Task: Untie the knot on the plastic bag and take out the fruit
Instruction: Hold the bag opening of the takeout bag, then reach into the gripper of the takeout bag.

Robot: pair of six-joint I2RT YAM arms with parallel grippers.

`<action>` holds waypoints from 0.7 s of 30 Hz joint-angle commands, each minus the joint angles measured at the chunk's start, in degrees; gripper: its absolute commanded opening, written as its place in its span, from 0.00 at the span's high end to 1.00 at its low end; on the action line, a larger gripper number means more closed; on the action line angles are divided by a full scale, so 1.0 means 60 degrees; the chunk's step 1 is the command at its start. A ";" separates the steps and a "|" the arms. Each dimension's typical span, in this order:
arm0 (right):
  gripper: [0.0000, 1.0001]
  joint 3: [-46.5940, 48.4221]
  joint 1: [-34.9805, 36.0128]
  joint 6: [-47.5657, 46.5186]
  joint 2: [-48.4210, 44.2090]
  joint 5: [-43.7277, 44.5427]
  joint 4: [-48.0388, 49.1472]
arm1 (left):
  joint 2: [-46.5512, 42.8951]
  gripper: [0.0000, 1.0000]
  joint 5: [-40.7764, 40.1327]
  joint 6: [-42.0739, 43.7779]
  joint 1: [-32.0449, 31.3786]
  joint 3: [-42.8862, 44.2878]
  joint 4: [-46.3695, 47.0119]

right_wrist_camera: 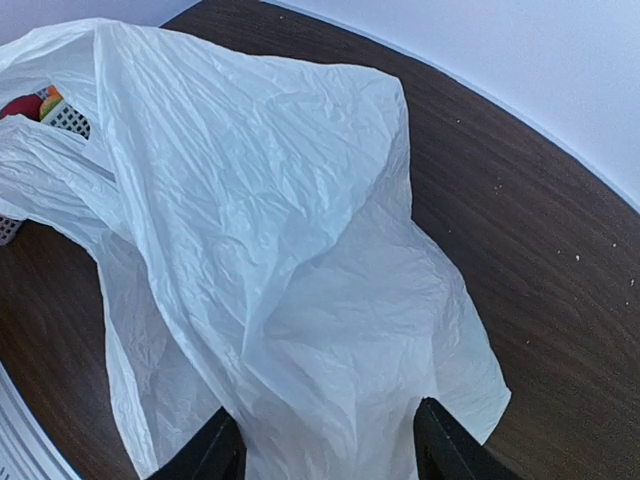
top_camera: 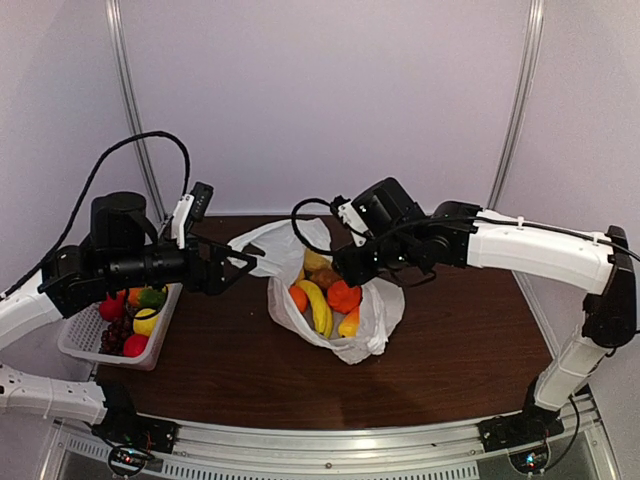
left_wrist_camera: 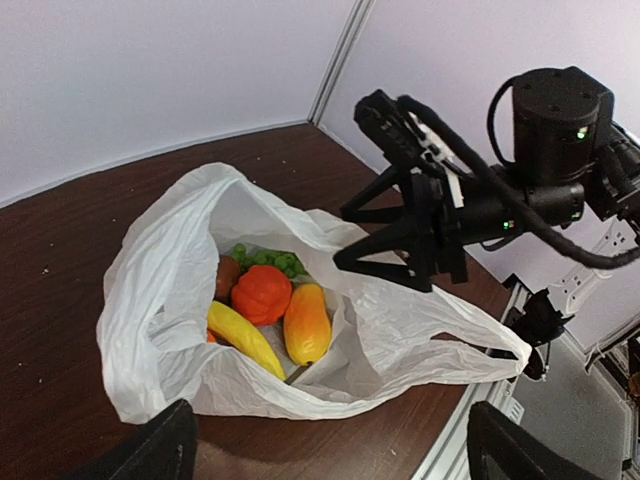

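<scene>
Right arm outstretched, pincer above plastic bag

The plastic bag is thin film, milky and half see-through, crinkled all over with a soft sheen on the creases. The fruit inside looks like moulded plastic, smooth and a bit shiny, the banana and mango glossiest. The table is dark brown wood grain, satin, with pale specks. The basket is white slatted plastic. The right arm has a smooth white shell with matt black joints, and the front rail is ribbed bare metal.
</scene>
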 commanded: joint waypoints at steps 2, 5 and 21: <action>0.67 0.0341 -0.0276 0.0094 -0.0082 -0.0113 0.0334 | 0.0722 0.05 -0.0727 0.0742 -0.1329 0.0902 0.0828; 0.86 0.0197 -0.0361 0.0287 -0.0275 -0.0343 0.0553 | 0.1835 0.09 -0.0940 0.1027 -0.1947 0.1419 0.1015; 1.00 -0.1130 -0.0694 0.1360 -0.1299 -0.1327 0.1792 | 0.5904 0.47 -0.2361 0.1113 -0.2084 0.2065 0.2197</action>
